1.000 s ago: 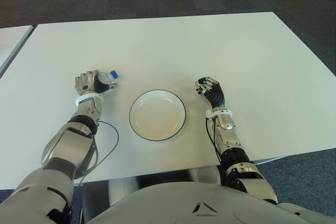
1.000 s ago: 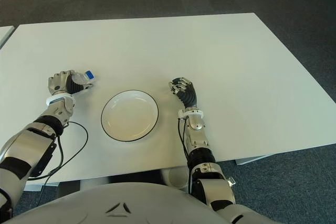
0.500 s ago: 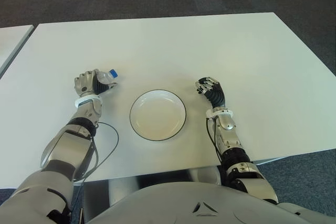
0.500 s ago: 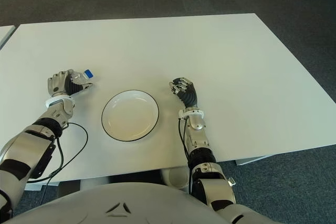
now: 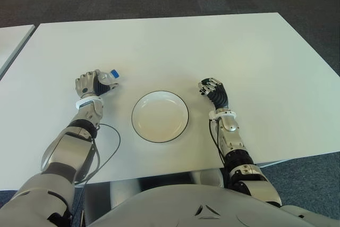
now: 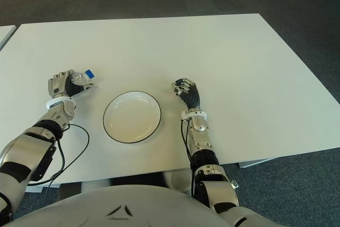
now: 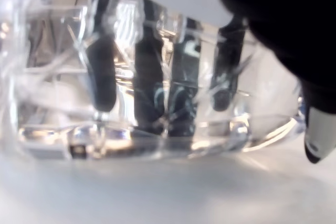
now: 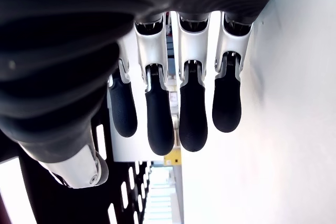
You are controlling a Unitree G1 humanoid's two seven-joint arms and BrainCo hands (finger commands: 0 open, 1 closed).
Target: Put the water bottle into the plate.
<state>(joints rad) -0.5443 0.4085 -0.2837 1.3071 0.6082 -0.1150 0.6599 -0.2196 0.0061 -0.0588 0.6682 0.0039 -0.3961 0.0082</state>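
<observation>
A clear water bottle [image 5: 108,78] with a blue cap lies tilted in my left hand [image 5: 90,83], whose fingers are curled around it, left of the plate. The left wrist view is filled by the bottle's ribbed clear body [image 7: 157,93] close up, with dark fingers [image 7: 102,72] showing through it. The white plate [image 5: 159,116] with a dark rim sits between my two hands and holds nothing. My right hand [image 5: 211,89] shows to the right of the plate, its fingers [image 8: 193,114] relaxed and holding nothing.
The white table [image 5: 223,46] stretches far behind the plate. A black cable [image 5: 112,143] loops beside my left forearm near the front edge. A second table's corner [image 5: 11,38] shows at the far left. Dark carpet lies beyond.
</observation>
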